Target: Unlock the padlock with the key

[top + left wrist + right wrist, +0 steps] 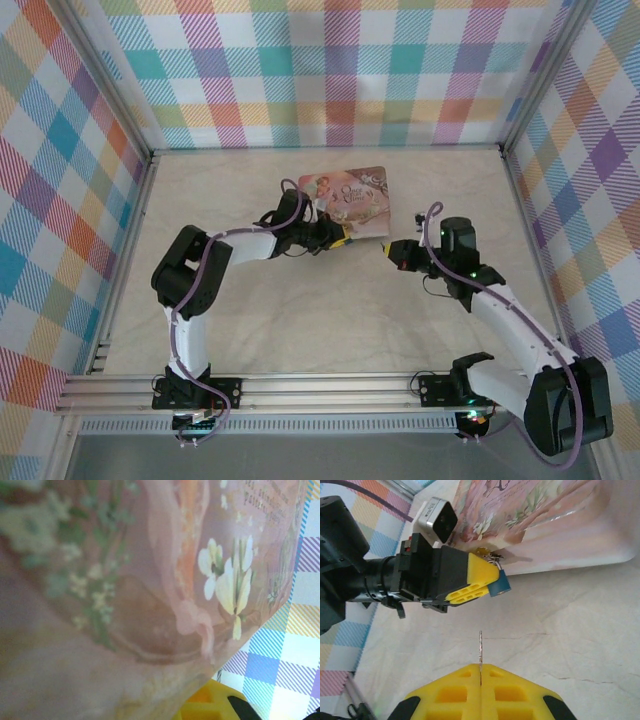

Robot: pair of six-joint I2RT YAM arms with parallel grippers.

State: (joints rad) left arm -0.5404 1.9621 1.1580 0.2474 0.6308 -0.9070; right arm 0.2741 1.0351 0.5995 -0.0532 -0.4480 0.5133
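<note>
Our right end effector (480,670) pinched the key (480,647), our left end effector (491,578) the padlock (503,584); misalignment might twist the key loose.

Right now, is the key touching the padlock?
Apart. The right wrist view shows bare table between the tip of the key and the blue padlock held by the left end effector.

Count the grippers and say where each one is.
2. The left gripper is at the book's edge, shut on the blue padlock. The right gripper faces it, shut on the key, blade pointing toward the padlock.
</note>
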